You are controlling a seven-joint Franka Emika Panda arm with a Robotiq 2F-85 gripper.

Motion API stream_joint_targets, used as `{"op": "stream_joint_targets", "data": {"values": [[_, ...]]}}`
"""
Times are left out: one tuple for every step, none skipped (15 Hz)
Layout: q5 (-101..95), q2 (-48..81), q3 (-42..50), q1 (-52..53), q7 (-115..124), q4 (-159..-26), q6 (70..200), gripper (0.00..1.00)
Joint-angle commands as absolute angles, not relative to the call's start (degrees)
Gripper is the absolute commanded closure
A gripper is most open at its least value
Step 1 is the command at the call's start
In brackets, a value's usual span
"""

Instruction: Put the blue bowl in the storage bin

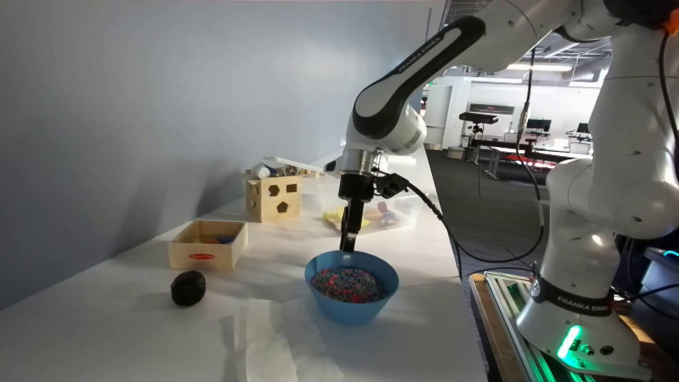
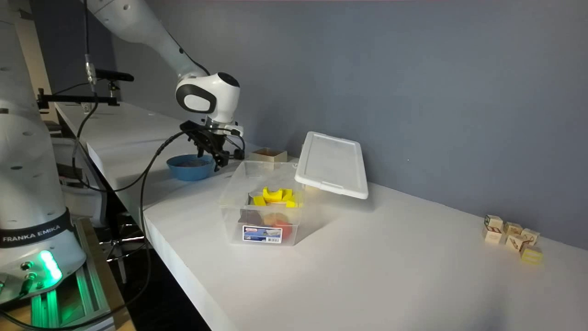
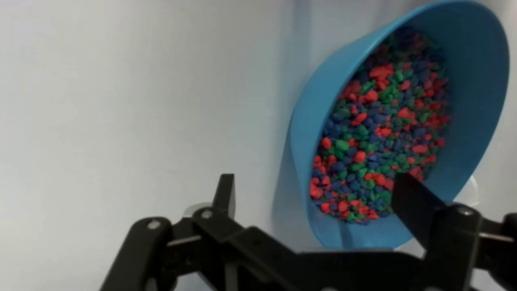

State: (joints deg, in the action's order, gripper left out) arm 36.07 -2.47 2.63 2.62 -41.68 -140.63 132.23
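My claw (image 3: 317, 194) is opened wide: its two fingers (image 3: 224, 196) stand far from each other, and nothing is gripped between them. In the wrist view, the wall of the blue bowl (image 3: 311, 113) passes through this gap. One finger is seen over the white table (image 3: 141, 121), outside the bowl; the other is seen before the bowl's inside, where red, green and dark blue gravel (image 3: 375, 133) lies. In both exterior views my claw points downwards, with its tips close to the rim. Whether any finger touches the bowl, I cannot tell.

The bowl itself stands upright on the table, outside of the storage bin (image 2: 231, 220). This bin is a clear plastic tub near the bowl, and through its sides I can see yellow blocks (image 2: 274, 196) and some other coloured pieces. A white lid (image 2: 331, 163) is tilted just beside it, above the wooden shape-sorting cube (image 1: 276, 199).

In an exterior view, a small light-wood box (image 1: 204, 257) carries a red label, and a black ball (image 1: 188, 288) lies near it. A white sheet (image 1: 270, 345), paper or cloth I cannot say, is spread next to the bowl. Well apart from these, small wooden cubes (image 2: 531, 254) make a group.
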Motion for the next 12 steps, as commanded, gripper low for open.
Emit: {"op": "stream_joint_targets", "data": {"values": [[39.7, 2.0, 0.5, 3.0, -43.1, -138.6, 133.4, 0.25], [39.7, 2.5, -0.1, 2.8, -42.9, -138.4, 133.5, 0.27], [39.9, 3.1, -0.5, 2.6, -42.9, -138.1, 133.5, 0.35], [39.7, 3.4, -0.9, 2.4, -42.7, -137.9, 133.4, 0.42], [39.4, 3.7, -1.1, 2.2, -42.4, -137.7, 133.3, 0.49], [39.3, 4.0, -1.2, 2.0, -42.3, -137.5, 133.2, 0.57], [39.3, 4.2, -1.3, 1.9, -42.3, -137.4, 133.1, 0.63], [39.2, 4.3, -1.3, 1.8, -42.2, -137.3, 133.0, 0.69], [39.1, 4.3, -1.4, 1.7, -42.1, -137.2, 133.0, 0.77], [39.0, 4.4, -1.4, 1.6, -42.1, -137.2, 133.0, 0.84], [39.0, 4.6, -1.4, 1.5, -42.1, -137.1, 132.9, 0.92], [38.8, 4.7, -1.4, 1.4, -42.0, -137.1, 132.8, 0.97]]}}
